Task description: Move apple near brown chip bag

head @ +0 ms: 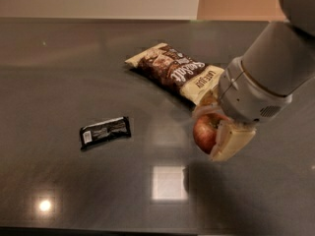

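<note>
The brown chip bag (173, 71) lies flat on the dark table, its tan end toward the right. The red apple (205, 132) sits between my gripper's cream fingers (231, 141), held above the table surface. My gripper (212, 132) is shut on the apple, just in front of and below the bag's right end. The grey arm comes in from the upper right and hides a little of the bag's tan corner.
A small black wrapped bar (105, 131) lies on the dark glossy table (64, 63) at the left. A square light reflection (169, 182) shows near the front. The table's front edge runs along the bottom of the view.
</note>
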`<state>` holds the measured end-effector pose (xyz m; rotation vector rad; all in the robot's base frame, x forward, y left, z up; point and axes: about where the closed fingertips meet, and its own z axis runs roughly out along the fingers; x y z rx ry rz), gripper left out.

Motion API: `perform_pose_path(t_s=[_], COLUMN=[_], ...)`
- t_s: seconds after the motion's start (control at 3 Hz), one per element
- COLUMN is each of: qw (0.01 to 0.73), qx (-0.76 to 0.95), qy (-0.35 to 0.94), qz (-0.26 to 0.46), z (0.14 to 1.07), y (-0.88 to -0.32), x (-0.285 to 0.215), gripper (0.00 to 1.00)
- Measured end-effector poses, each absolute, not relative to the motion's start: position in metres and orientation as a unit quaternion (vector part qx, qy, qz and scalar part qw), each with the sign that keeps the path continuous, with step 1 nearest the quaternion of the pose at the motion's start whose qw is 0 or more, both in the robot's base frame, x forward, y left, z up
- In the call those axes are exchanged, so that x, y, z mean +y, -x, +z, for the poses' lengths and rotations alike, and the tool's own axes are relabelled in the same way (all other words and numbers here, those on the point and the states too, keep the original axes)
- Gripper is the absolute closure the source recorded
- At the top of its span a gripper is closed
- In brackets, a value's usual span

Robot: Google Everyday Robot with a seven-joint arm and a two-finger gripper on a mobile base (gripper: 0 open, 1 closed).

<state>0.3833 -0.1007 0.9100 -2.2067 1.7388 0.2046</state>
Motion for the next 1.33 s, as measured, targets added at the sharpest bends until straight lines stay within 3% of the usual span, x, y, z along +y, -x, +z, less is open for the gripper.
perform_pose_path(t_s=[0.67, 1.33], qw=[0.194, 0.194], qx=[0.651, 0.734], qy=[0.732, 0.648], qz=[0.057, 0.058], z=[0.930, 0.903], y=[-0.471, -0.520], x=[-0.104, -0.139], gripper=[1.00, 1.00])
